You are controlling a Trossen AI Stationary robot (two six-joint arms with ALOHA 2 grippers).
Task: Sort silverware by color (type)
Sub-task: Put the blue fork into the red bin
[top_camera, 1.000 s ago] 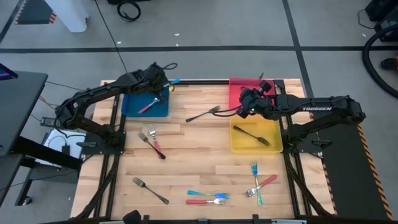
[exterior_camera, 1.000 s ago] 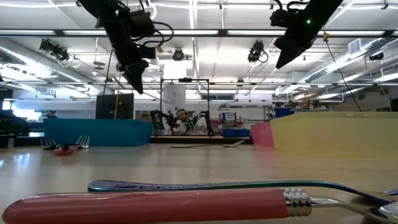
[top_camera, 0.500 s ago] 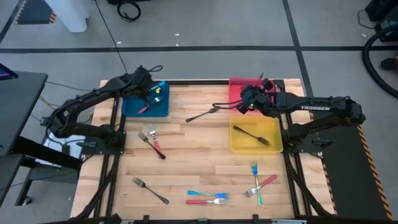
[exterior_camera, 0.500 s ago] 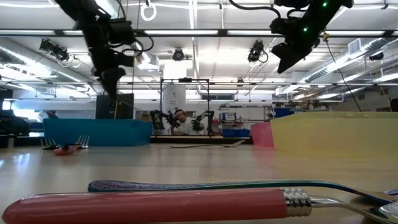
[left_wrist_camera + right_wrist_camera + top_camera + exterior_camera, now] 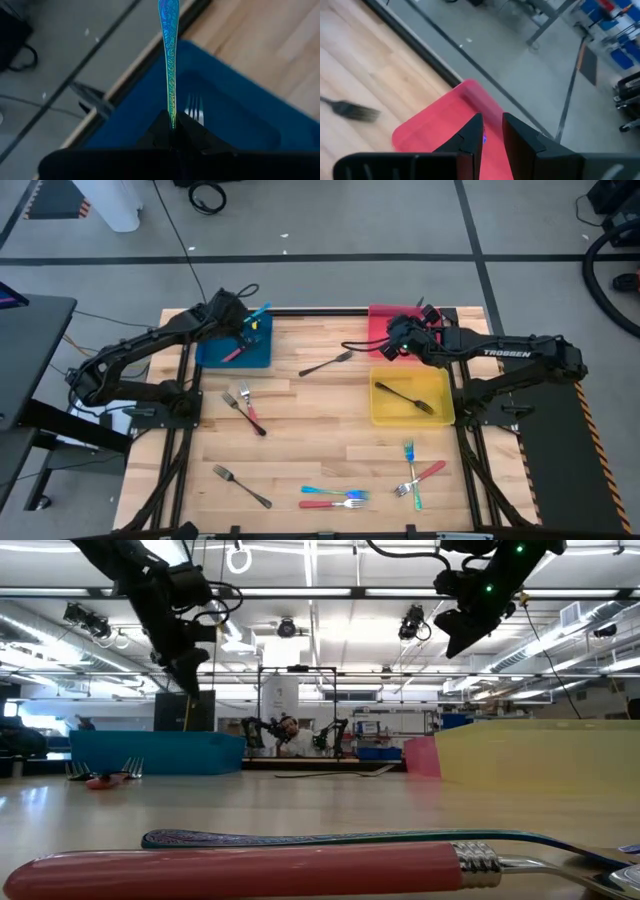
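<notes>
My left gripper (image 5: 245, 325) hangs over the far part of the blue tray (image 5: 212, 356), shut on a teal iridescent fork (image 5: 168, 60). A red-handled fork (image 5: 236, 352) lies in that tray; its silver tines (image 5: 195, 107) show beside my fingers. My right gripper (image 5: 388, 345) hovers over the red tray (image 5: 384, 318), open by a narrow gap (image 5: 491, 127) with nothing between the fingers. A grey fork (image 5: 328, 364) lies flat on the wood between the trays. My left gripper pinches the teal fork between its two fingers (image 5: 171, 114); the fingers hide the gripped end. The patterned handle (image 5: 167, 30) sticks out crosswise to the fingers. The gripper slants down, and the fork is lifted clear above the blue tray.
The yellow tray (image 5: 440, 412) holds a dark fork (image 5: 403, 397). Loose forks lie on the wood: two at the left (image 5: 244, 406), a grey one (image 5: 241, 485), a teal and red pair (image 5: 335, 498) near the front edge, and more at the right (image 5: 415, 476).
My left gripper has carried the teal fork toward the table's left edge along the far side of the blue tray, sinking a little, and is still moving. It stays shut on the fork.
</notes>
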